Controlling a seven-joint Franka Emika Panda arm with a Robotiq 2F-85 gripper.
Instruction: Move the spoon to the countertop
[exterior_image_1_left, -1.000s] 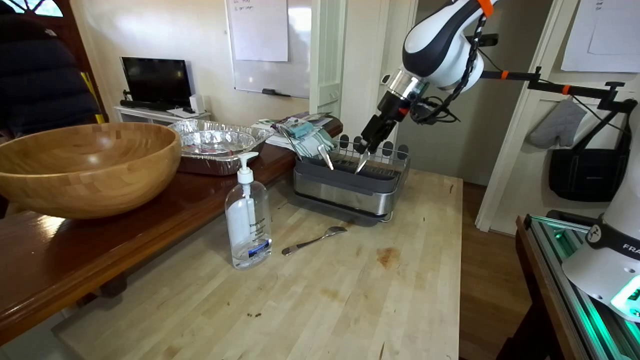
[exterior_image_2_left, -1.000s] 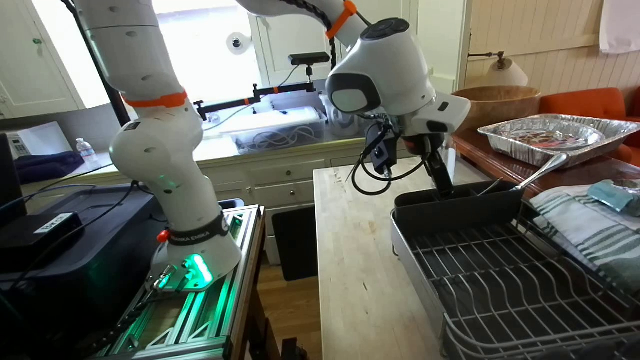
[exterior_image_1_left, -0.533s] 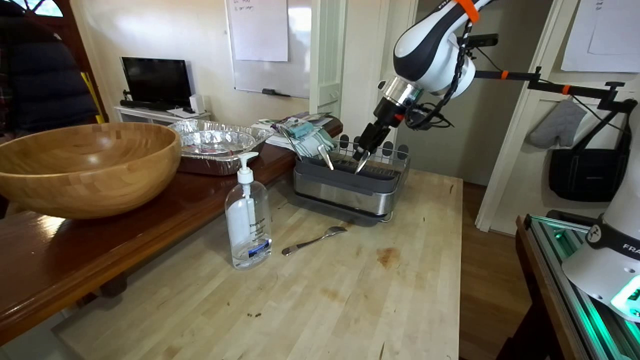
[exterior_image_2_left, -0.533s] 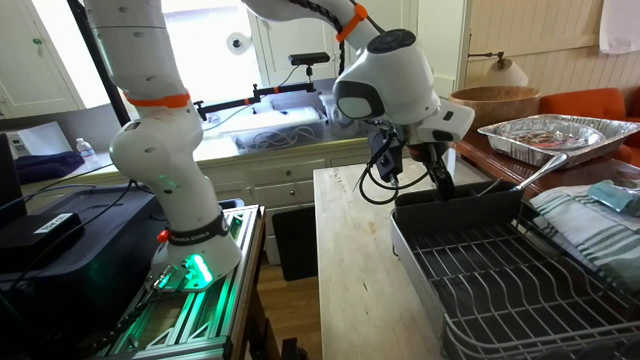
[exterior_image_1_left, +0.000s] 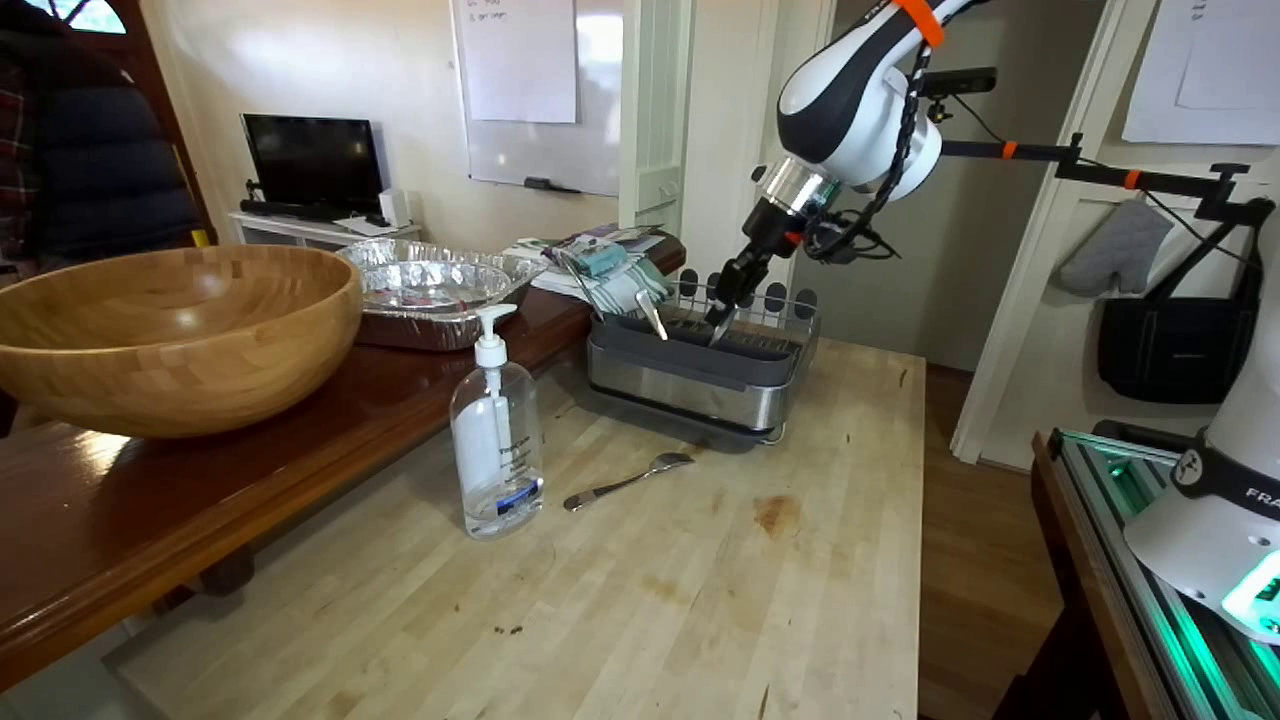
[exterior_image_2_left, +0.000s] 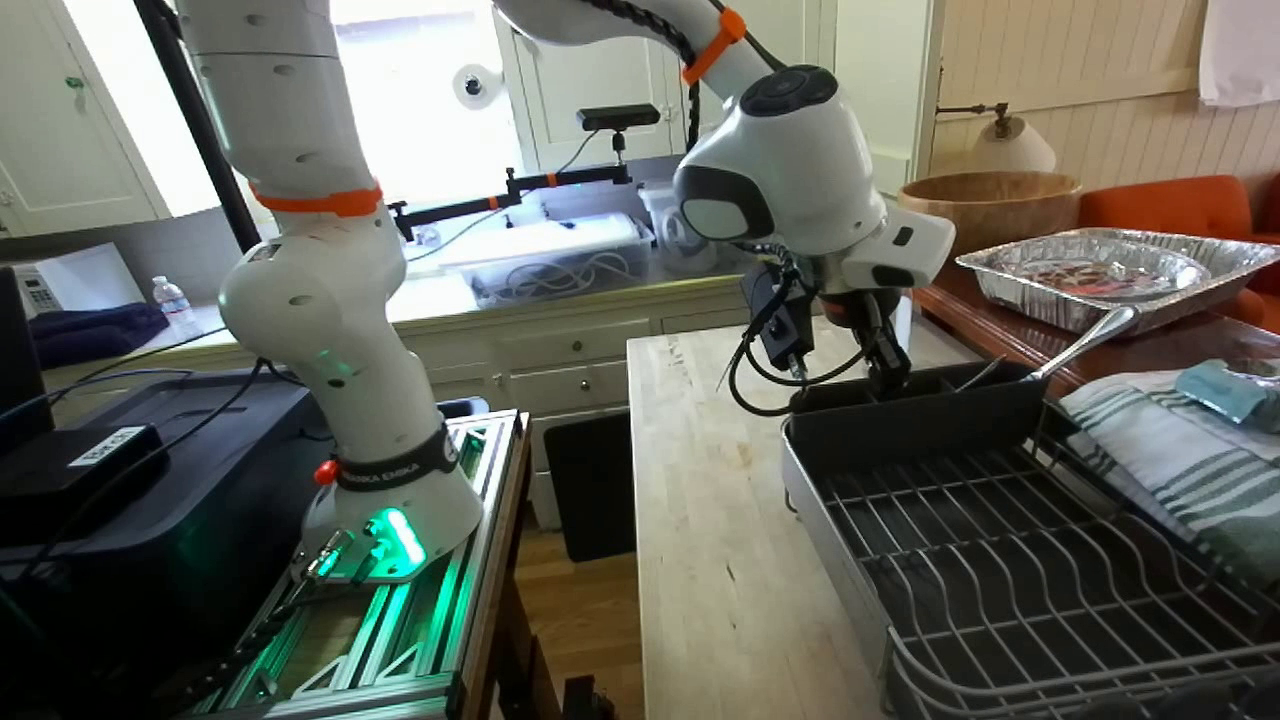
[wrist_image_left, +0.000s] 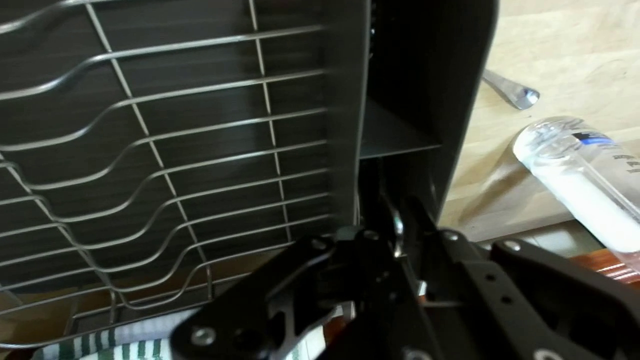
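Note:
In an exterior view a slender silver utensil with a rounded head, spoon-like (exterior_image_1_left: 620, 487), lies on the pale wood countertop (exterior_image_1_left: 600, 620). A second silver utensil (exterior_image_1_left: 719, 332) leans in the dark caddy on the dish rack. Its head is hidden inside, so I cannot tell whether this one is the spoon. My gripper (exterior_image_1_left: 723, 312) is down at the caddy, its fingers on either side of that handle. In the wrist view the handle (wrist_image_left: 398, 224) shows between the narrowed jaws. Too dark there to tell whether both fingers touch it.
The caddy (exterior_image_2_left: 920, 435) sits along one end of the wire dish rack (exterior_image_2_left: 1000, 560). Another silver handle (exterior_image_1_left: 652, 314) sticks up in it. A clear pump bottle (exterior_image_1_left: 497, 450) stands near the reddish-brown tabletop (exterior_image_1_left: 420, 385), which bears a wooden bowl (exterior_image_1_left: 180, 340) and a foil pan (exterior_image_2_left: 1120, 275).
Over the last second my gripper has come lower, deeper into the caddy, and its jaws have narrowed around the handle there. The utensil lying on the countertop has not moved.

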